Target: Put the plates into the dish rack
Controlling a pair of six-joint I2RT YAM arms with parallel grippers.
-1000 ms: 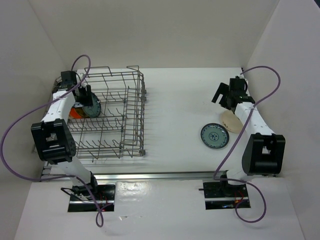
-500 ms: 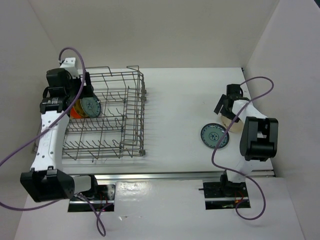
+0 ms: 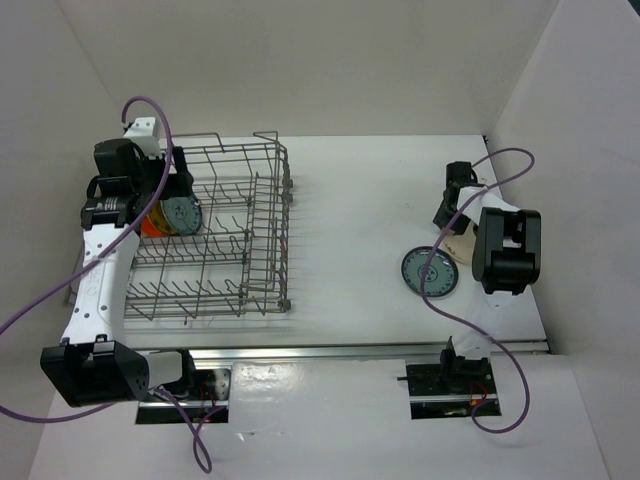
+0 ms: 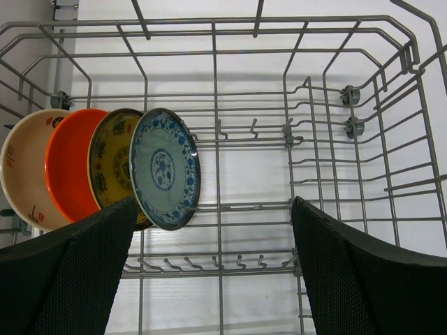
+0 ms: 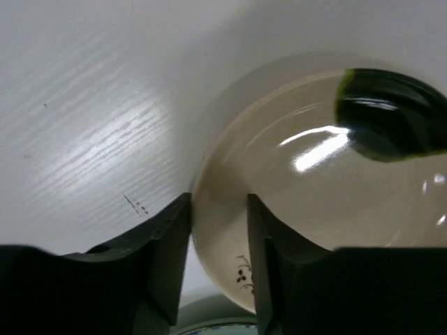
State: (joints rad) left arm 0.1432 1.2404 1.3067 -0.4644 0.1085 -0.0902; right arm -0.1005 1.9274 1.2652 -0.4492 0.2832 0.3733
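Biggest thing on the table [image 3: 350,190] is the dish rack [image 3: 215,235], over at the left, and a row of four plates [image 4: 112,167] stands on edge in its left end: cream, orange, yellow-patterned, blue-patterned. The left gripper [image 4: 215,202] hangs above them, jaws spread wide, nothing in them. Over to the right side now, well apart from the rack. A teal plate [image 3: 428,272] lies flat on the table, and just beyond it, farther right, lies a beige plate [image 5: 314,202], also flat. That's the one in play. The right gripper [image 5: 216,206] is down on its far-left rim, jaws about half shut, one finger outside the edge and one over the dish. Whether they have bitten yet, I cannot tell. The right arm is far the nearer, and from here the plate needs a long carry left, then tipping onto its edge for the tines.
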